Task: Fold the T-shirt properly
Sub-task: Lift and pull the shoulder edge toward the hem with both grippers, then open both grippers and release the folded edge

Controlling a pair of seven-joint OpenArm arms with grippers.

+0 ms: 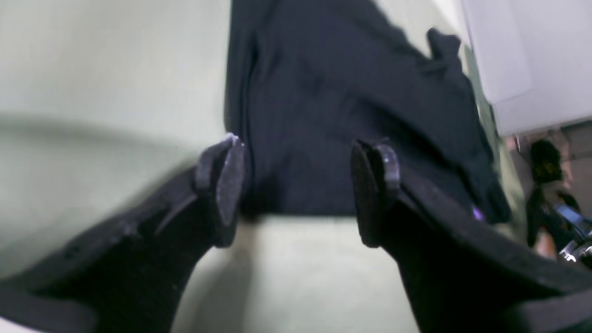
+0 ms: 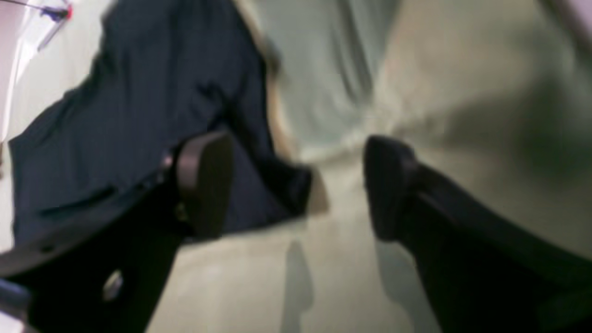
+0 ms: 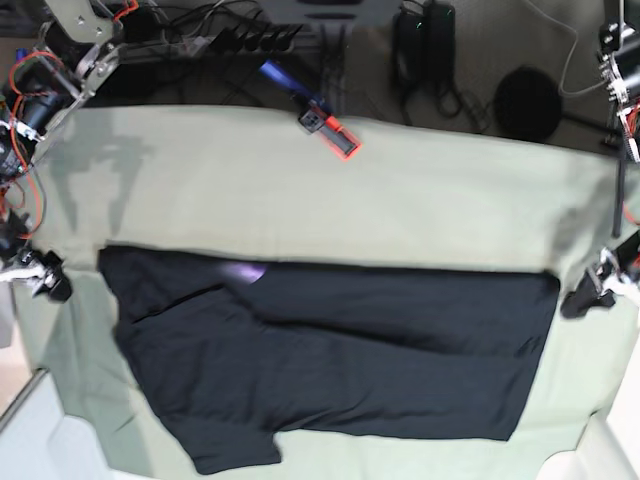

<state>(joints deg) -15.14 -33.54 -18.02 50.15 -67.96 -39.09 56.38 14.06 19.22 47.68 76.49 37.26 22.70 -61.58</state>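
On the table, over the pale green sheet (image 3: 400,200), the T-shirt (image 3: 340,350) lies flat and long, folded once lengthwise. Its straight folded edge faces the far side. One sleeve (image 3: 235,445) sticks out at the near edge, another lies near the collar end. A purplish patch (image 3: 245,272) shows at the neck, close to the folded edge.

Left tool (image 1: 298,185): released, fingers partly open, nothing between them. It hangs above the shirt's short end. The sheet shows bare below it.

Right tool (image 2: 298,185): also released, fingers wide apart. One finger (image 2: 206,182) sits over black cloth, the other over bare sheet. That view is blurred; contact with the cloth cannot be told.

Base view: both tools sit at the table's opposite side edges, just off the shirt's ends.

Beyond the sheet: a round black disc (image 3: 528,103), cables, and an orange-and-black gadget (image 3: 330,130) at the far edge.
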